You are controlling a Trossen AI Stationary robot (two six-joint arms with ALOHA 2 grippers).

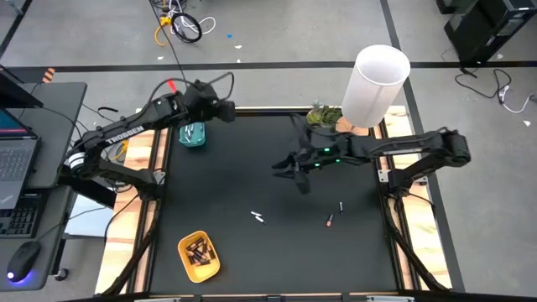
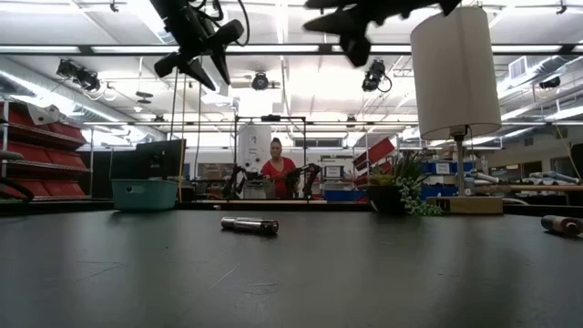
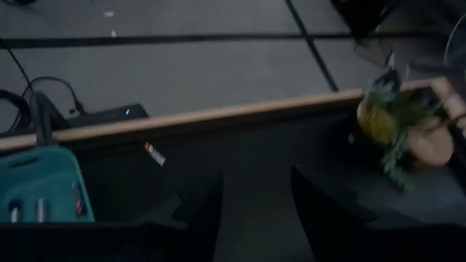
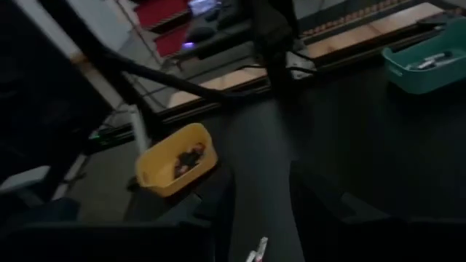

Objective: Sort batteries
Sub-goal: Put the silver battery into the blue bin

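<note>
Slim cylindrical batteries (image 1: 258, 217) are seen lower centre on matte black table (image 1: 252, 168); others fill yellow oval tray (image 1: 199, 255) and teal tray (image 1: 192, 135). "TROSSEN" is printed on left arm. Left gripper (image 3: 255, 200) and right gripper (image 4: 261, 189) are parted, empty.

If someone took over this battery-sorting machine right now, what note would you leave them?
Left gripper: raised beside the teal tray, fingers apart, nothing between them.
Right gripper: raised over mid-table, fingers apart, empty.
Done: dark batteries lie in the yellow tray; pale batteries in the teal tray.
Left: two pale batteries and two dark batteries lie loose on the black table.
</note>
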